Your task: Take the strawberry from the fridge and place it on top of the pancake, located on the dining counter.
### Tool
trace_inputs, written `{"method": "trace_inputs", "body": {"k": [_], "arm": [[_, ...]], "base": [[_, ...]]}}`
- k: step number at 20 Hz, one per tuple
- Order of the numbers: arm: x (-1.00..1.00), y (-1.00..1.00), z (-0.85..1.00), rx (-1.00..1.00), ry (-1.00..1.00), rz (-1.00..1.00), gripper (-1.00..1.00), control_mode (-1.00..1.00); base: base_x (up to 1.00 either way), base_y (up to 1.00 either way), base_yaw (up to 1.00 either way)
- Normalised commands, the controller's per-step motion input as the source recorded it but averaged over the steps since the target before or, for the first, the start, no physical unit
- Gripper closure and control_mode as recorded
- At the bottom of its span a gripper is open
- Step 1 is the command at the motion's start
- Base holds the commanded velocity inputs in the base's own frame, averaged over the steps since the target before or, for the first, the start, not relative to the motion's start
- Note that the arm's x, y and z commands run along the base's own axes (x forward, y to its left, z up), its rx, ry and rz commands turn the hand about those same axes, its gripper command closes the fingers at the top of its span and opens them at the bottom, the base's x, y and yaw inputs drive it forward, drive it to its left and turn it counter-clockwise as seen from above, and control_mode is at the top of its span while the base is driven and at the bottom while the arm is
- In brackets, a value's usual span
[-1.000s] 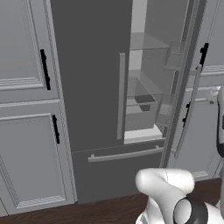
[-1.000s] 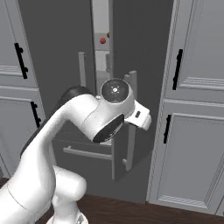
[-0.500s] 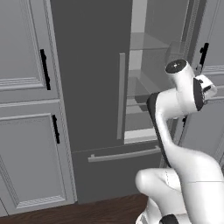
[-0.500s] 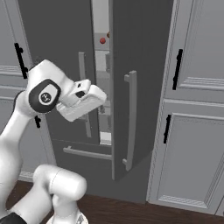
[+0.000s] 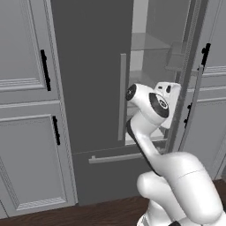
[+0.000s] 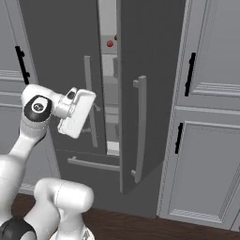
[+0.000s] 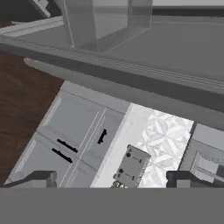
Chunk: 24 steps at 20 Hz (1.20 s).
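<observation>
Fridge ajar, strawberry inside.
Dark-grey fridge (image 6: 150, 56) door part open; small red strawberry (image 6: 110, 43) on upper shelf.

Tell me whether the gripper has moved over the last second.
Yes. In the right base view the gripper has swung left, from the right-hand fridge handle to in front of the left door.

Light-grey panelled cabinets (image 5: 26, 132) with short black handles (image 5: 44, 69) to the left of the appliance, upper and lower doors stacked. More of the same cabinets (image 6: 206, 140) to its right, black handles (image 6: 191, 74) set near their inner edges. Dark wooden floor (image 6: 140, 225) below. In the hand view: wooden floor (image 7: 22, 105), panelled drawer fronts (image 7: 70, 140) with black pulls, a pale patterned bench top (image 7: 164, 144) beside them, a small grey boxy object (image 7: 131, 166) at its edge.
</observation>
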Motion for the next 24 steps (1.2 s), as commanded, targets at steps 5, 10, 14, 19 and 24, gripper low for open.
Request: {"method": "trace_inputs", "body": {"k": [5, 10, 14, 19, 24], "arm": [[1.00, -0.07, -0.02, 0.00, 0.16, 0.32, -1.00, -1.00], [0.86, -0.31, -0.27, -0.04, 0.43, 0.21, -1.00, -1.00], [0.67, -0.51, -0.23, -0.10, 0.47, 0.11, -1.00, -1.00], [0.35, -0.43, -0.01, -0.08, 0.34, 0.06, -1.00, -1.00], [-0.39, -0.86, 0.00, -0.01, 0.12, -0.01, -1.00, -1.00]], "base": [[0.00, 0.00, 0.00], [0.00, 0.00, 0.00], [0.00, 0.00, 0.00], [0.00, 0.00, 0.00], [0.00, 0.00, 0.00]]}}
